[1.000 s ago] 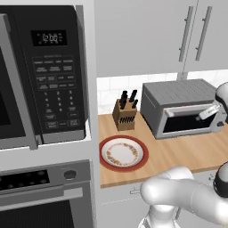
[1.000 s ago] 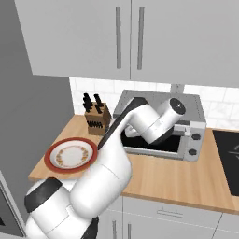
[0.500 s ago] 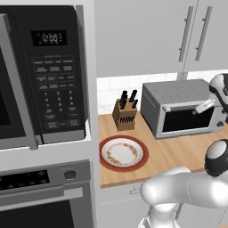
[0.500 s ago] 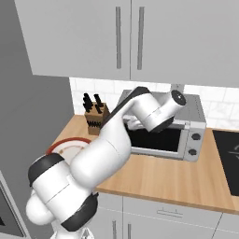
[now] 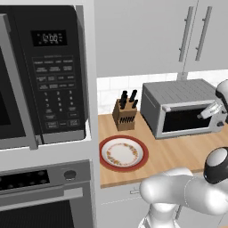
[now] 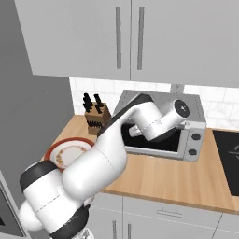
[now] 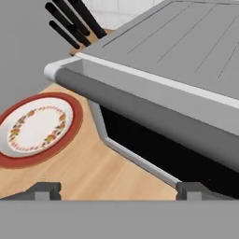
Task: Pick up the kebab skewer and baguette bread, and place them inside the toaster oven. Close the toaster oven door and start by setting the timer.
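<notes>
The toaster oven (image 5: pixel 182 107) stands at the back of the wooden counter (image 5: pixel 178 153), its door (image 5: pixel 185 120) shut or nearly so, the silver handle (image 7: pixel 140 109) running along its top edge. The tool (image 5: pixel 209 111) hovers at that door's right end, fingertips (image 7: pixel 44 190) wide apart with nothing between them, probably pressing it closed. The red-rimmed plate (image 5: pixel 123 152) lies bare; knife block (image 5: pixel 125 111) behind it.

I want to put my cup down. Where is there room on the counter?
Bare wood lies in front of the toaster oven, between the plate and the stovetop. The back corner is crowded: the knife block stands close beside the oven.
</notes>
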